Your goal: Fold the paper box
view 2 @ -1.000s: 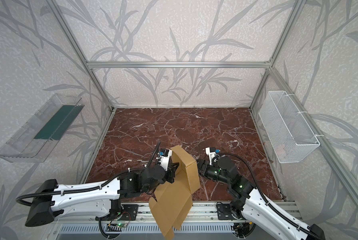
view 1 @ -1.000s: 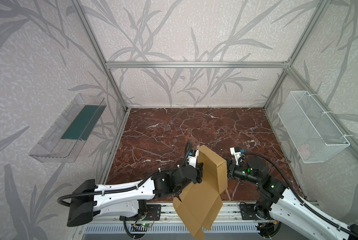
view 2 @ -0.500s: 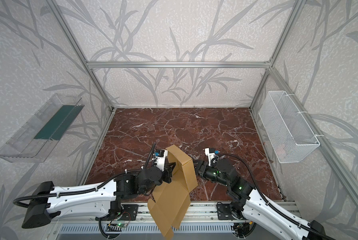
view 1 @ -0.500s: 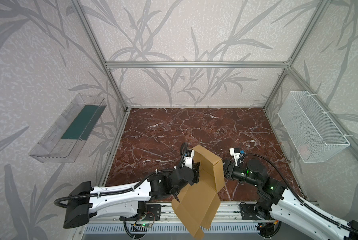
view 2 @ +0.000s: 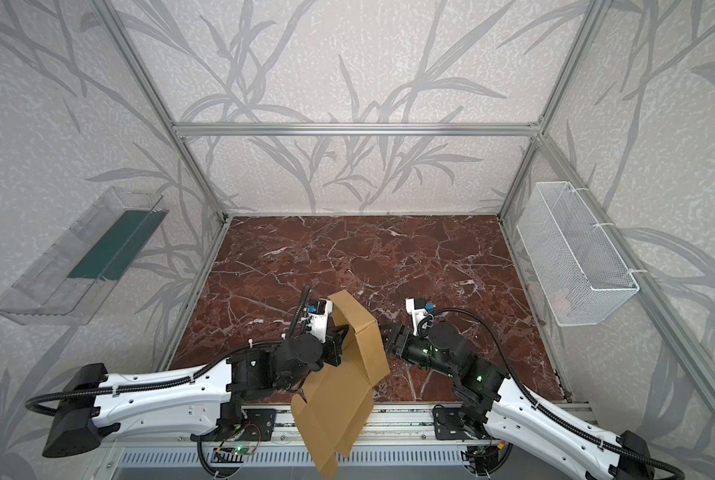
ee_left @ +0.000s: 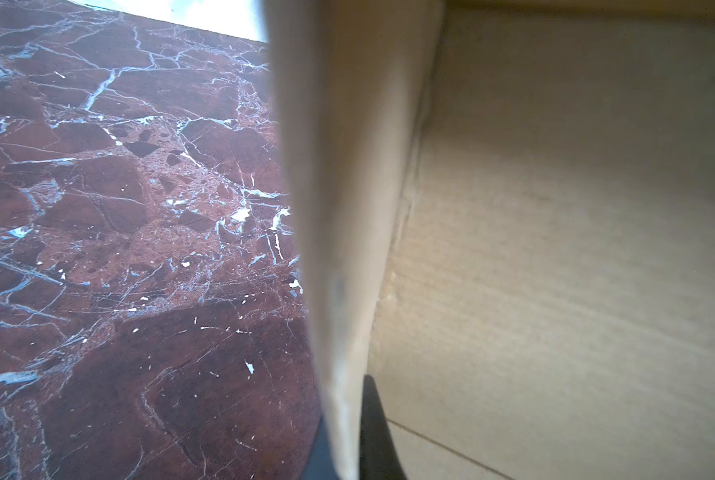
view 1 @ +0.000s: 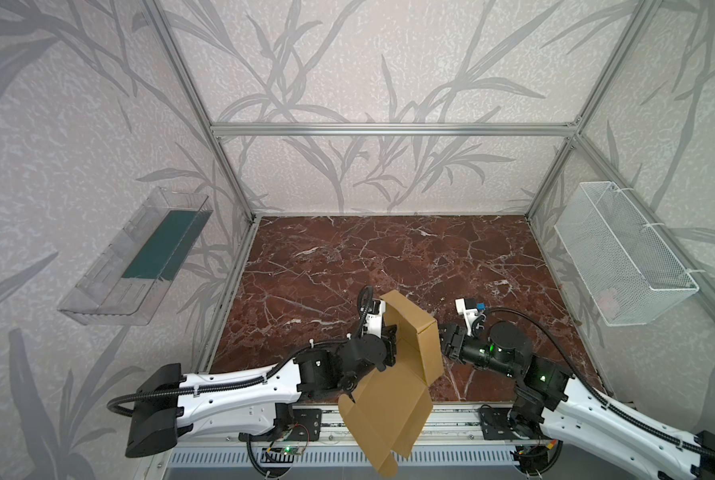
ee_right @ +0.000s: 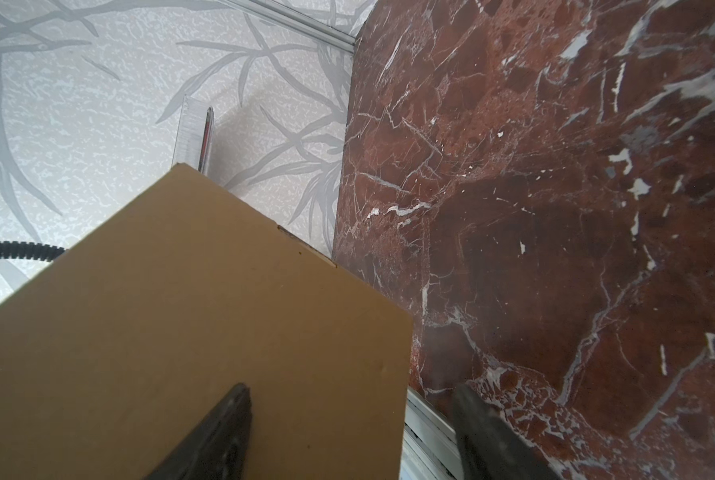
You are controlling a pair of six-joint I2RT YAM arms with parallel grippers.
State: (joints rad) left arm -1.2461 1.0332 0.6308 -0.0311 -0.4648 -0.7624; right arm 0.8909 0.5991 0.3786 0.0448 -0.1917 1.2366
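in both top views the paper box (view 1: 393, 390), half-folded, hangs lifted at the near edge of the tabletop (view 1: 368, 257), between the left gripper (view 2: 340, 334) and the right gripper (view 1: 443, 338). its lower flaps droop over the front rail (view 1: 455, 415). on the left wall a clear tray (view 1: 98, 299) holds a dark green sheet (view 1: 160, 245). on the right wall hangs a white wire basket (view 1: 621, 257), its contents too faint to tell.

left wrist view: jaws pinched tight on a thin cardboard flap.

right wrist view: jaws spread wide, one finger (ee_right: 222, 432) in front of the box's outer panel, the other over the tabletop; contact unclear.
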